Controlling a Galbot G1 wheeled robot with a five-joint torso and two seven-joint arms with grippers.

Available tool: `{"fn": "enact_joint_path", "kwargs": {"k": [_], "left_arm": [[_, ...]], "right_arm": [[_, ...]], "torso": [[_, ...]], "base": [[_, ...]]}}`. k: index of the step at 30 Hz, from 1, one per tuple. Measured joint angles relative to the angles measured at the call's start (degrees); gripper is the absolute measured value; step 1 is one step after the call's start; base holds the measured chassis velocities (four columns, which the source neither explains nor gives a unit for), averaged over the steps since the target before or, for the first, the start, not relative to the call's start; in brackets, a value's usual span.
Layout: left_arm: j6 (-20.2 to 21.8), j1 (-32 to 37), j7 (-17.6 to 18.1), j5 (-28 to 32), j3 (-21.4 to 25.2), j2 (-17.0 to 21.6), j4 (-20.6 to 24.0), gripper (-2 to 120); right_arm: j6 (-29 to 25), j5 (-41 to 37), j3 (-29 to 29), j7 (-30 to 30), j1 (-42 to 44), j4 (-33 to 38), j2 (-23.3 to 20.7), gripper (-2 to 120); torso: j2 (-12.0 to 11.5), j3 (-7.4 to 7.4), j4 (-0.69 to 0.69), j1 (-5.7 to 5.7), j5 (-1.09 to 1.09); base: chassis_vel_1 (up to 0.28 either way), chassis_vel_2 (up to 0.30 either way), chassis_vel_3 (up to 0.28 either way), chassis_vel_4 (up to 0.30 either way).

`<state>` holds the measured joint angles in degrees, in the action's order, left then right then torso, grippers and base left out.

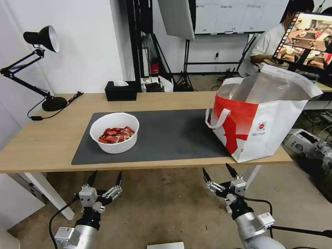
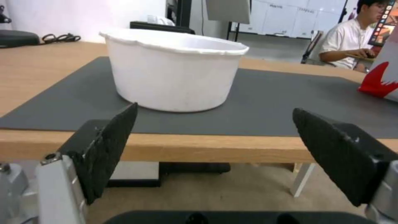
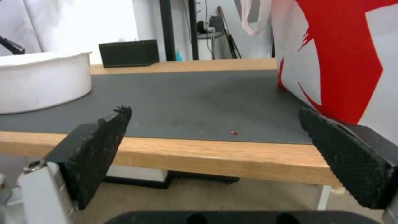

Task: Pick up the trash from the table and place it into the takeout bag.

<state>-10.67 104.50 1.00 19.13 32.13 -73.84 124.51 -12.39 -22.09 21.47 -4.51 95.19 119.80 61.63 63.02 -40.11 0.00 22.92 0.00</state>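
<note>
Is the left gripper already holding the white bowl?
No, the left gripper hangs open below the table edge, apart from the white bowl.

A robotics lab or studio: softbox light (image 1: 177,17) on stands, whiteboards (image 1: 238,15), a monitor (image 1: 306,39), cables across the floor.

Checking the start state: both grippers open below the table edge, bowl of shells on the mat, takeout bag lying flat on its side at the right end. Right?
Not quite: the takeout bag stands upright with its mouth open, as the head view shows. The rest holds: left gripper and right gripper are open below the table edge, and the bowl sits on the mat.
</note>
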Motion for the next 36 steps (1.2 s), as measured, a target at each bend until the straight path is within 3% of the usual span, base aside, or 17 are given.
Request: {"fn": "enact_joint_path", "kwargs": {"k": [8, 12, 22, 25, 26, 29, 30, 32, 33, 36], "left_arm": [[-0.77, -0.28, 0.03, 1.12, 1.26, 0.78, -0.43, 100], [0.90, -2.26, 0.27, 3.71, 2.57, 2.70, 0.46, 100], [10.97, -14.99, 6.30, 17.51, 6.77, 14.23, 0.94, 100], [18.72, -21.87, 9.85, 27.69, 7.14, 21.85, -0.19, 100], [18.72, -21.87, 9.85, 27.69, 7.14, 21.85, -0.19, 100], [26.65, -28.53, 12.32, 39.00, 5.59, 27.79, -2.80, 100], [26.65, -28.53, 12.32, 39.00, 5.59, 27.79, -2.80, 100], [32.43, -32.95, 13.11, 47.01, 4.39, 31.24, -5.28, 100], [32.43, -32.95, 13.11, 47.01, 4.39, 31.24, -5.28, 100], [40.73, -38.72, 15.01, 54.58, 2.16, 34.28, -9.16, 100]], "right_arm": [[0.10, -0.06, -0.01, -0.06, -0.05, 0.00, -0.05, 100], [0.12, -0.07, -0.01, -0.08, -0.06, 0.02, -0.06, 100], [0.17, -0.12, 0.02, -0.10, -0.08, 0.08, -0.08, 100], [0.18, -0.14, 0.03, -0.10, -0.08, 0.10, -0.09, 100], [0.18, -0.14, 0.03, -0.10, -0.08, 0.10, -0.09, 100], [0.18, -0.17, 0.04, -0.13, -0.07, 0.11, -0.09, 100], [0.18, -0.17, 0.04, -0.13, -0.07, 0.11, -0.09, 100], [0.18, -0.18, 0.04, -0.12, -0.07, 0.12, -0.09, 100], [0.18, -0.18, 0.04, -0.12, -0.07, 0.12, -0.09, 100], [0.18, -0.18, 0.04, -0.13, -0.08, 0.13, -0.09, 100]], "torso": [[0.00, 0.00, 0.01, 0.00, 0.00], [0.00, 0.00, 0.00, 0.00, 0.00], [0.00, 0.00, 0.00, 0.00, -0.01], [0.00, -0.01, 0.00, 0.00, -0.02], [0.00, -0.01, 0.00, 0.00, -0.02], [0.00, -0.01, -0.01, 0.01, -0.02], [0.00, -0.01, -0.01, 0.01, -0.02], [0.00, -0.01, 0.00, 0.01, 0.00], [0.00, -0.01, 0.00, 0.01, 0.00], [0.00, -0.01, 0.00, 0.00, 0.00]], "base": [[0.000, 0.000, 0.000, 0.000], [0.000, 0.000, 0.000, 0.000], [0.000, 0.000, 0.000, 0.000], [0.000, 0.000, 0.000, 0.000], [0.000, 0.000, 0.000, 0.000], [0.000, 0.000, 0.000, 0.000], [0.000, 0.000, 0.000, 0.000], [0.000, 0.000, 0.000, 0.000], [0.000, 0.000, 0.000, 0.000], [0.000, 0.000, 0.000, 0.000]]}}
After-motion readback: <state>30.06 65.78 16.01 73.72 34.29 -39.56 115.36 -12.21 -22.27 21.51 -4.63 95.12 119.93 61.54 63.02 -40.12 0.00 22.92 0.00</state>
